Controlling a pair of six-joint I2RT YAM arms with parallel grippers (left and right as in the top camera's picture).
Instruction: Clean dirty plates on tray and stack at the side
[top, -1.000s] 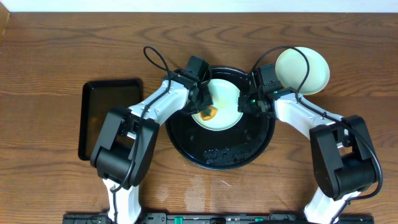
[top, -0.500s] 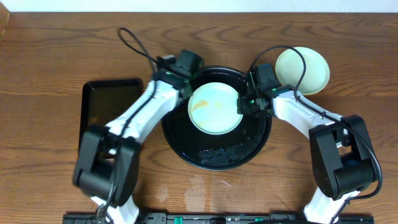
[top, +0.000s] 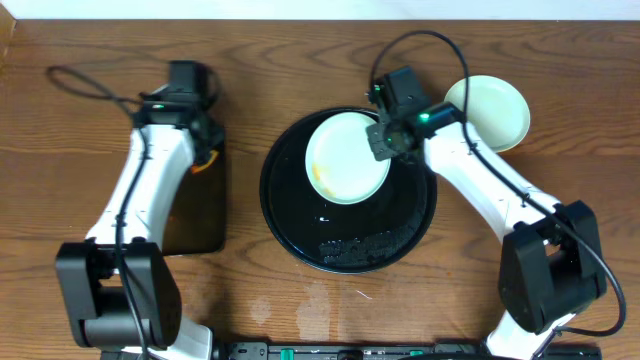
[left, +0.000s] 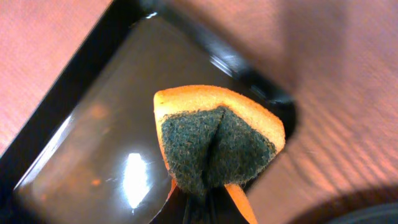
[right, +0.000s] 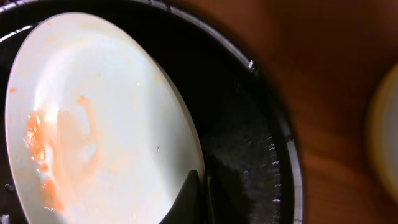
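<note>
Pinching a sponge (left: 217, 140), the left gripper (left: 204, 202) was held above the rectangular tray (top: 195, 215); the smeared plate (right: 124, 124) was clamped by the right gripper (right: 198, 199).

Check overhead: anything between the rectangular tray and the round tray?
Nothing. The overhead view shows only a bare strip of wood tabletop between the rectangular tray and the round tray.

White arms (top: 140, 195), black joints (top: 118, 298), black cables (top: 425, 33)
</note>
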